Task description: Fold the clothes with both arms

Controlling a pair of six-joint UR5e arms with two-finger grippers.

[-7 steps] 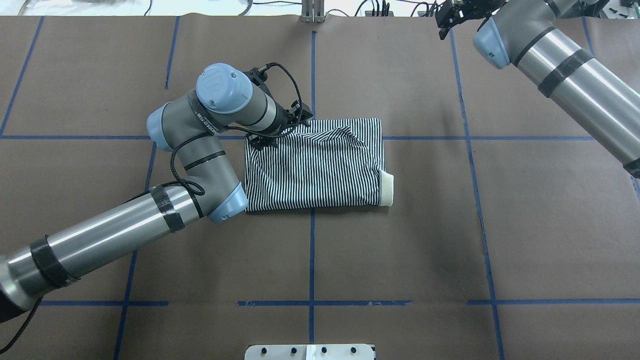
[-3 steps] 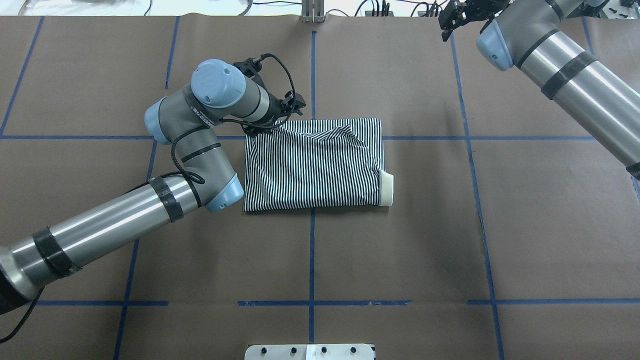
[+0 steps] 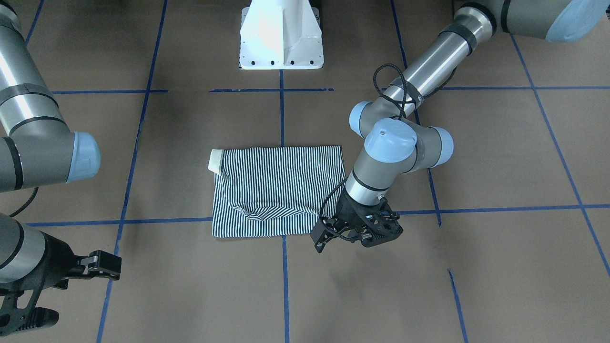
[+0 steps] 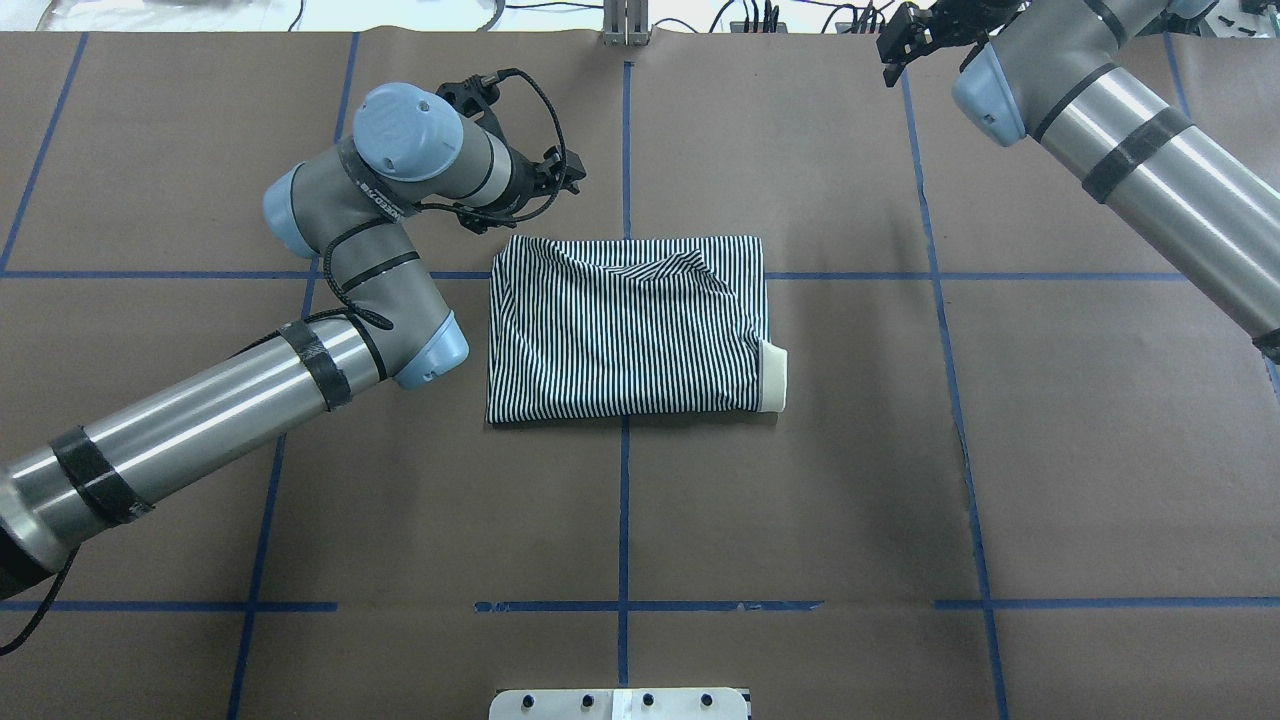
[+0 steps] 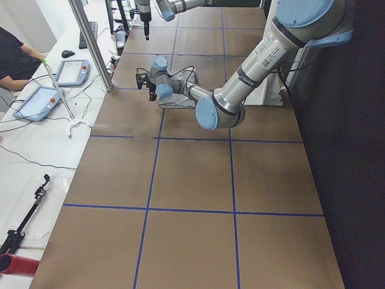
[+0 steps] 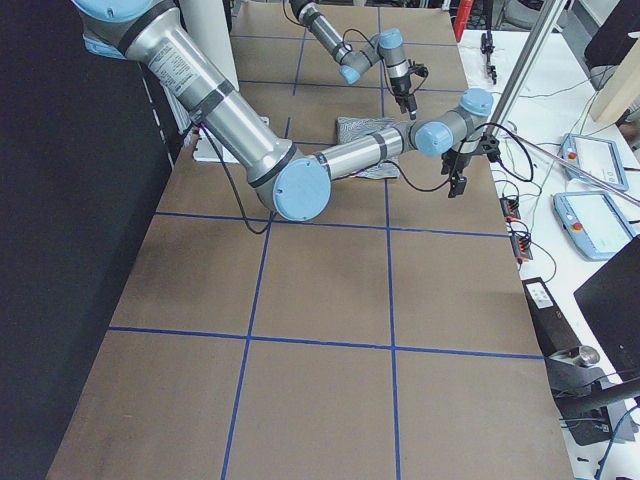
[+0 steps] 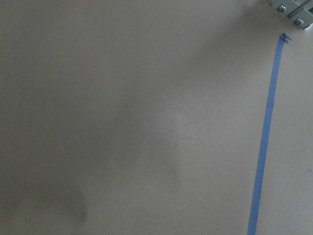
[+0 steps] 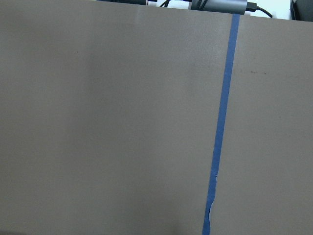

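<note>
Brown paper (image 4: pixel 800 500) covered the table, marked into squares by blue tape lines (image 4: pixel 623 500), with the robot's white pedestal base (image 3: pixel 281 38) at the near edge.

The striped polo shirt (image 4: pixel 625 330) lay flat near the middle, already folded into a compact rectangle. Its cream collar (image 4: pixel 772 377) poked out at the corner farthest from the left gripper (image 4: pixel 545 185). A raised crease ran across the top layer on the side of the shirt closest to that gripper, so the last fold had probably not settled fully flat.

The left gripper hung just past the shirt's far corner, on the operators' side, close to the fabric but apart from it. It held no cloth, and its wrist camera showed only bare paper and a strip of tape. Its jaws stood wide open. A position this close to the corner suggested that this arm was the one working the rumpled edge.

The right gripper (image 4: pixel 900 40) was well away from the shirt, out near the table's far edge, with nothing under it but paper and tape. Its jaws were open too, though how wide could not be read. Parked there, it left the space above the garment free for the other arm.

From the tidy outline, the folding looked nearly complete. The remaining risk was the raised crease, which might spring the top layer loose if it were not pressed flat.
</note>
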